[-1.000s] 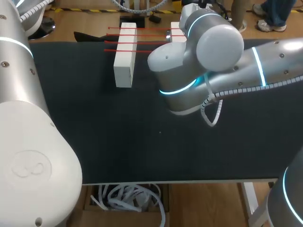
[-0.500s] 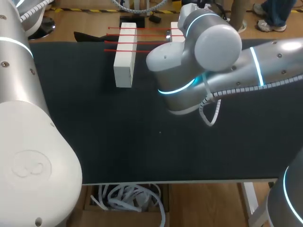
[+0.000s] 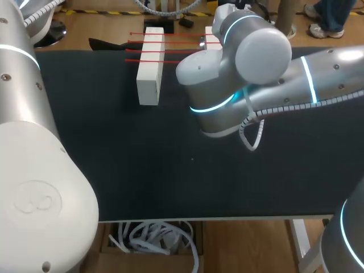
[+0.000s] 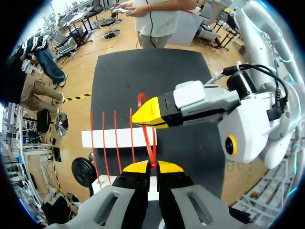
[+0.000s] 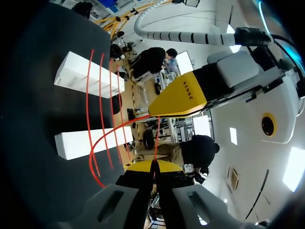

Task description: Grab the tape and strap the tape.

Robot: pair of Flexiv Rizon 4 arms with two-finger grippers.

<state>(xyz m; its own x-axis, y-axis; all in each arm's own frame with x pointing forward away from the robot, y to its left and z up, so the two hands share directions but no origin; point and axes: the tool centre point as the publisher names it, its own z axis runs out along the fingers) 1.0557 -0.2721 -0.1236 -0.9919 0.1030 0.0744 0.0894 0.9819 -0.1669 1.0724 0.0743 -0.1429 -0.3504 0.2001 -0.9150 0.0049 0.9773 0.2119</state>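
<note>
Largest is the black counter [image 3: 142, 170], with two white blocks [image 3: 150, 65] at its far edge and red strands [image 3: 170, 51] strapped across them. Above the blocks, the left gripper [image 4: 150, 168] and the right gripper [image 5: 155, 167] each have their fingers pinching a looped red tape [image 4: 151, 157]. One yellow tip bears small print.

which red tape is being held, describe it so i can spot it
At the far edge of the table, two white blocks carry red tapes stretched across them. The held tape is pinched by the left gripper and right gripper; unlike its straight neighbours, it bows into a loop.
</note>
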